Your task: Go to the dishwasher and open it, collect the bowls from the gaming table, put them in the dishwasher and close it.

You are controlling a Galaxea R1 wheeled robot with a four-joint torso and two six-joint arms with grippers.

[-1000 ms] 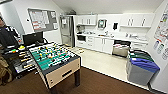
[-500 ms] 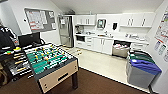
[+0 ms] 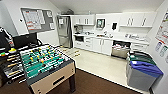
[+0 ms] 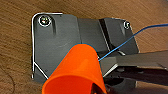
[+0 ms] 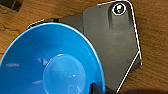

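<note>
Camera turned: foosball table [image 3: 45, 67] nearer; open dishwasher [image 3: 120, 49] shifted left.

left wrist plate [image 4: 62, 45] sits low over brown floor, orange cup at its end. right wrist plate [image 5: 112, 45] same, blue bowl [image 5: 50, 65] at its end; finger state unclear on both

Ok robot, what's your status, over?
Blue bowl at right wrist, orange cup at left. Dishwasher ahead, looks open. Bins stand right of the path.
</note>
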